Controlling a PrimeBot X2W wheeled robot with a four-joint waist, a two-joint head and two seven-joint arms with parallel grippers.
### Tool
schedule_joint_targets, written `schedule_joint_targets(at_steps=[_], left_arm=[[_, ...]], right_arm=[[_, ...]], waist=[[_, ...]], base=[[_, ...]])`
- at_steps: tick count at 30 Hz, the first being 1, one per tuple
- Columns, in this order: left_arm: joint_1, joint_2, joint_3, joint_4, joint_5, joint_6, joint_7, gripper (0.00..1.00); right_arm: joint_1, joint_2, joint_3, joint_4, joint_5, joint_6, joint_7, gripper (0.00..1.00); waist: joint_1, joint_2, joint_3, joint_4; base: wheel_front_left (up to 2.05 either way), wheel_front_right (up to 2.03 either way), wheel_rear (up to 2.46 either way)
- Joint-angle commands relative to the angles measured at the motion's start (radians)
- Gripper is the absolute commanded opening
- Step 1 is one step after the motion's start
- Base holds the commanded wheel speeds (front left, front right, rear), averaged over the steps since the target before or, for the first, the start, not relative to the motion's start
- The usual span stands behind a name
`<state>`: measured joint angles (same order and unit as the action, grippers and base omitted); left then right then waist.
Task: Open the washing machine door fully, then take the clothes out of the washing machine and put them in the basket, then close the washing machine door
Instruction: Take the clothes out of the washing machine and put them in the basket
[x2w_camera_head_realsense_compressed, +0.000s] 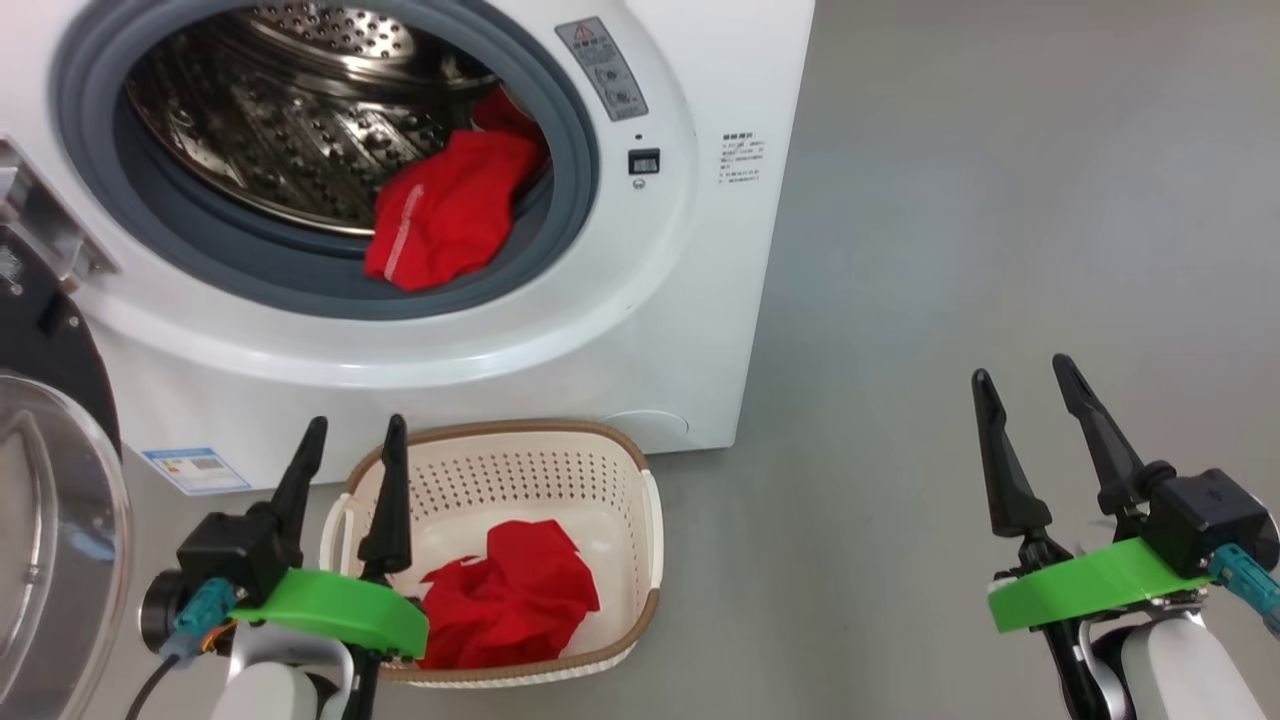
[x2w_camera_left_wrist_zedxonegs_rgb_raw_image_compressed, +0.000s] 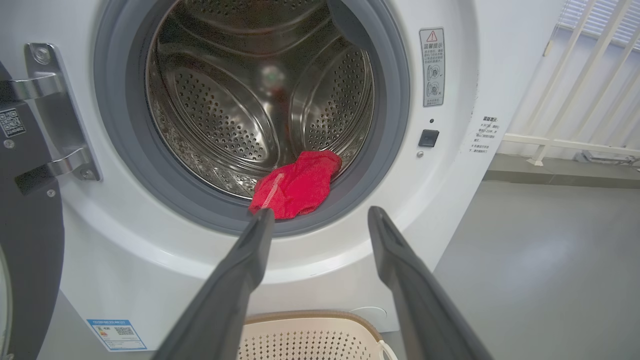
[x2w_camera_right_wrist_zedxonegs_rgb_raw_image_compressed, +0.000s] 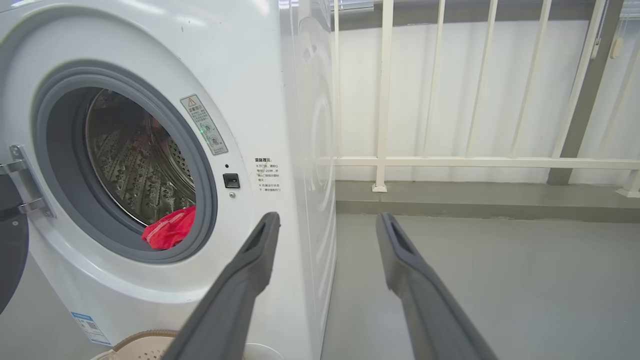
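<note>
The white washing machine (x2w_camera_head_realsense_compressed: 640, 330) stands with its door (x2w_camera_head_realsense_compressed: 50, 520) swung open at the far left, glass bowl facing me. One piece of the red clothes (x2w_camera_head_realsense_compressed: 450, 210) lies over the grey gasket at the drum's lower right; it is also in the left wrist view (x2w_camera_left_wrist_zedxonegs_rgb_raw_image_compressed: 297, 184) and the right wrist view (x2w_camera_right_wrist_zedxonegs_rgb_raw_image_compressed: 170, 230). Another red garment (x2w_camera_head_realsense_compressed: 510, 595) lies crumpled in the cream basket (x2w_camera_head_realsense_compressed: 640, 470) on the floor before the machine. My left gripper (x2w_camera_head_realsense_compressed: 350, 455) hangs open over the basket's left rim, empty. My right gripper (x2w_camera_head_realsense_compressed: 1025, 385) is open and empty over bare floor, right of the machine.
Grey floor (x2w_camera_head_realsense_compressed: 950, 250) spreads to the right of the machine. A white railing (x2w_camera_right_wrist_zedxonegs_rgb_raw_image_compressed: 450, 162) runs along the wall behind it. The door hinge bracket (x2w_camera_left_wrist_zedxonegs_rgb_raw_image_compressed: 55, 115) juts out at the opening's left side. A blue label (x2w_camera_head_realsense_compressed: 195, 470) sits low on the machine's front.
</note>
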<state>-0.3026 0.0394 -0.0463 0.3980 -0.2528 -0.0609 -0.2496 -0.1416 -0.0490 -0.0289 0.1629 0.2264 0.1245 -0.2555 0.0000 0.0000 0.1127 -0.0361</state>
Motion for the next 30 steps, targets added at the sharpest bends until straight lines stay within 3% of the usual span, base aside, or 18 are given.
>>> schedule_joint_targets(at_steps=[1, 13, 30], left_arm=[[0.009, 0.015, 0.034, -0.038, 0.014, 0.007, -0.012, 1.0], [0.112, 0.013, 0.012, -0.085, 0.035, 0.011, -0.012, 1.0], [0.156, 0.013, 0.004, -0.114, 0.026, 0.017, -0.012, 1.0]], right_arm=[[0.006, -0.001, 0.012, -0.031, -0.01, 0.006, -0.006, 1.0], [0.096, -0.001, 0.004, -0.047, -0.01, 0.006, -0.006, 1.0], [0.125, -0.001, 0.011, -0.062, -0.016, 0.006, -0.006, 1.0]], waist=[[0.0, 0.0, -0.022, 0.003], [0.0, 0.0, -0.112, -0.008], [0.0, 0.0, -0.129, -0.003]], base=[[0.0, 0.0, 0.0], [0.0, 0.0, 0.0], [0.0, 0.0, 0.0]])
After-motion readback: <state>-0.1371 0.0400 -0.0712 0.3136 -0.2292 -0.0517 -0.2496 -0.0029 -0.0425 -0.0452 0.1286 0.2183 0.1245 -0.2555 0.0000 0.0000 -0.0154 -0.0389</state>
